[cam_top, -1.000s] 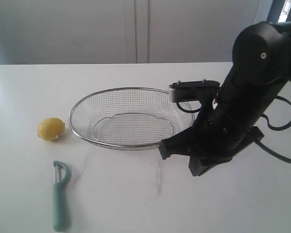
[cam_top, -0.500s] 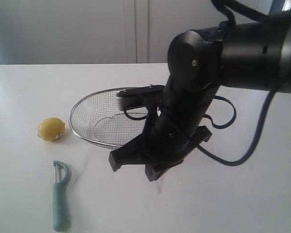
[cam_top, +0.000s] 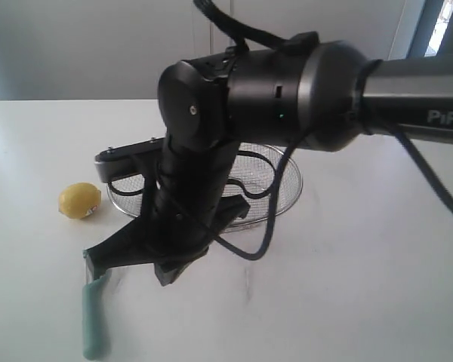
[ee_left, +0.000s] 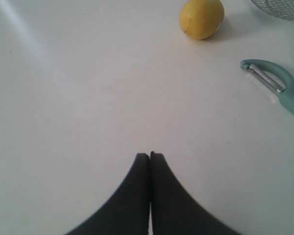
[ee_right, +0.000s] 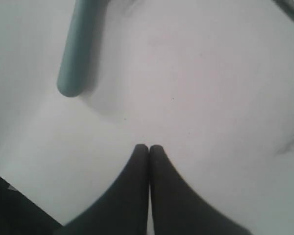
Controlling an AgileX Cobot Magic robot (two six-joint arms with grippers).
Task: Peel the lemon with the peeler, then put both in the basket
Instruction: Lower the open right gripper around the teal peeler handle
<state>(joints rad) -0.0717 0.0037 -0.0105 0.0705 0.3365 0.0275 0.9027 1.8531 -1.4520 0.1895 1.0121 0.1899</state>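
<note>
Nearest me, the peeler lies on the white table, at seven o'clock from the basket. My right gripper, fingers pressed together on nothing, hangs near its handle. My left gripper, likewise together, is over bare tabletop. The lemon rests at nine o'clock of the basket, near the rim but apart. There is free table from three to five o'clock.
</note>
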